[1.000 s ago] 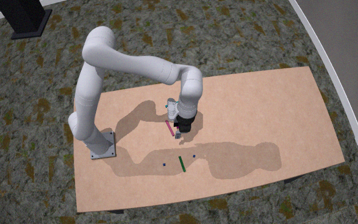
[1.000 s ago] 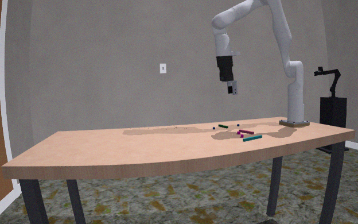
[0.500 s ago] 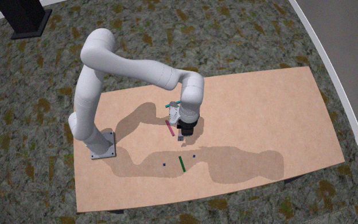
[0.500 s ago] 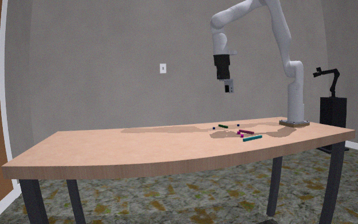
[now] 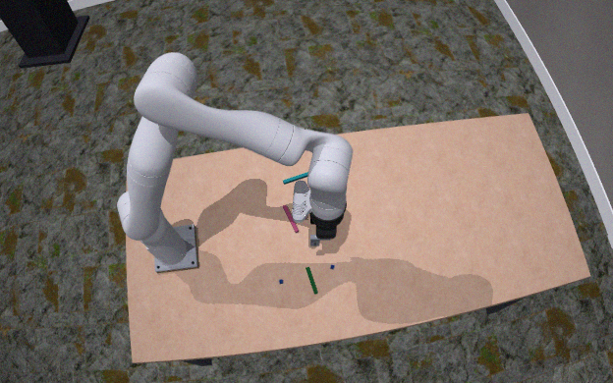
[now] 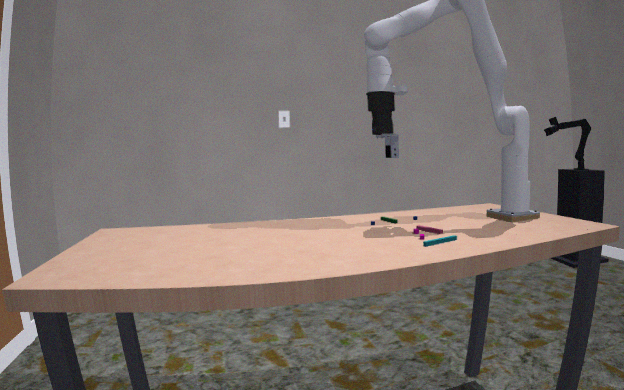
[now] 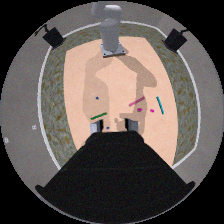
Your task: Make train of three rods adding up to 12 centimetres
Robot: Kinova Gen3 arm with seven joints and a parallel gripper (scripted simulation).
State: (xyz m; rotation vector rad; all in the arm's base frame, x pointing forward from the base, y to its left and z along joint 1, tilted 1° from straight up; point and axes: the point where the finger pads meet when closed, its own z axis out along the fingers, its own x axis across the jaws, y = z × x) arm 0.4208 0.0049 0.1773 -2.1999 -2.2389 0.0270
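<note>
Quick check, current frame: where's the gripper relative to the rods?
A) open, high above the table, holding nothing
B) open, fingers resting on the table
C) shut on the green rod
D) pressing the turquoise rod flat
A: in the exterior view the gripper hangs open well above the table, nothing between its fingers, while the green rod and turquoise rod lie flat below.

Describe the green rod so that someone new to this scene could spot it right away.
Start from the arm's base plate on the table and go along the near edge. The green rod lies flat between two tiny blue rods, the only long dark green piece.
</note>
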